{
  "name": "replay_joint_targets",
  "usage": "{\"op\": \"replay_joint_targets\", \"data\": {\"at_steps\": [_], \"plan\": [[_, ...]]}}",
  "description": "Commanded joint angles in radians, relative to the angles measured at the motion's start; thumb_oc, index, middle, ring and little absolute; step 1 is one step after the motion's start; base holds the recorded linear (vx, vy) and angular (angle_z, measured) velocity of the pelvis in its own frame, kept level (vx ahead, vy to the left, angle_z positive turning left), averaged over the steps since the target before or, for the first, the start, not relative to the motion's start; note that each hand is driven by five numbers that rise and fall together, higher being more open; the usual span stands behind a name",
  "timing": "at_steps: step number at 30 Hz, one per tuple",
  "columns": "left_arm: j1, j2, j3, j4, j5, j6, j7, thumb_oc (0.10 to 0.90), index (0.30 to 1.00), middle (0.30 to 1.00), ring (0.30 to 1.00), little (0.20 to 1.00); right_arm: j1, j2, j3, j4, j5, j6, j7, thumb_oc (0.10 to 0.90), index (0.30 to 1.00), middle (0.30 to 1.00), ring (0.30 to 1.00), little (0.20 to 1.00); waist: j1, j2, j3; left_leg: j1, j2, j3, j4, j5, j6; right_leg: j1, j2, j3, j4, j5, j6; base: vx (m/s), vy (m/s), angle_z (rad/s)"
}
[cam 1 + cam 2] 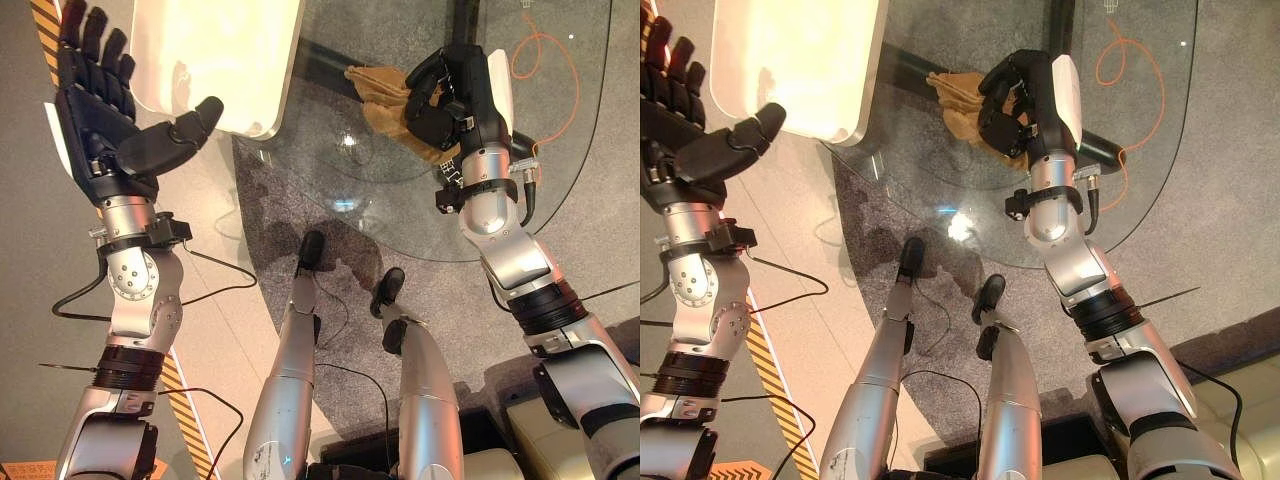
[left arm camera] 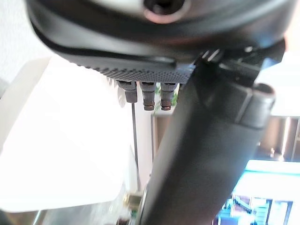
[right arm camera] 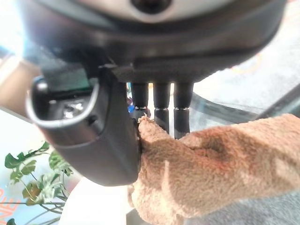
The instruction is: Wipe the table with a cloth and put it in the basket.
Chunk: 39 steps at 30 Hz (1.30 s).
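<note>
A tan cloth lies bunched on the round glass table, and my right hand is shut on it, fingers curled over its near end. In the right wrist view the fuzzy cloth is pinched between thumb and fingers. The cloth trails to the left of my right hand. A white basket stands at the table's far left. My left hand is raised open to the left of the basket, palm facing right, thumb toward its rim; it holds nothing.
An orange cable loops on the glass at the far right. A yellow-and-black striped strip runs along the floor at the left. Grey carpet shows under the glass.
</note>
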Motion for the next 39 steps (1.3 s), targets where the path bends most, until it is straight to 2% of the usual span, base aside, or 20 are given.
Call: {"op": "replay_joint_targets", "data": {"at_steps": [1, 18, 29, 39], "plan": [[-0.024, 0.012, 0.03, -0.141, -0.012, -0.039, -0.083, 0.8, 0.9, 0.9, 0.9, 0.9, -0.07, -0.068, -0.095, -0.214, 0.015, -0.145, -0.083, 0.1, 0.3, 0.3, 0.3, 0.2, 0.004, -0.017, -0.024, 0.059, -0.093, 0.14, 0.114, -0.149, 0.116, 0.099, 0.075, 0.014, -0.202, 0.146, 0.035, 0.0, 0.0, 0.0], [-0.026, 0.015, -0.051, -0.157, -0.107, 0.04, -0.234, 0.8, 0.9, 0.9, 0.9, 0.9, -0.134, -0.115, -0.139, -0.253, 0.112, -0.175, -0.113, 0.1, 0.3, 0.3, 0.3, 0.2, -0.007, -0.027, -0.024, 0.07, -0.094, 0.15, 0.131, -0.156, 0.121, 0.111, 0.076, 0.02, -0.207, 0.162, 0.039, 0.0, 0.0, 0.0], [-0.054, 0.002, -0.109, -0.149, -0.126, 0.049, -0.268, 0.8, 0.9, 0.9, 0.9, 0.9, -0.182, -0.123, -0.121, -0.271, 0.138, -0.179, -0.135, 0.1, 0.3, 0.3, 0.3, 0.2, -0.014, -0.041, -0.024, 0.074, -0.093, 0.155, 0.141, -0.164, 0.124, 0.117, 0.079, 0.024, -0.212, 0.169, 0.039, 0.0, 0.0, 0.0], [-0.112, -0.012, -0.151, -0.145, -0.107, 0.068, -0.24, 0.8, 0.9, 0.9, 0.9, 0.9, -0.209, -0.111, -0.098, -0.305, 0.146, -0.183, -0.138, 0.1, 0.3, 0.3, 0.3, 0.2, -0.026, -0.057, -0.024, 0.082, -0.092, 0.16, 0.146, -0.169, 0.124, 0.125, 0.087, 0.033, -0.217, 0.17, 0.038, 0.0, 0.0, 0.0]]}}
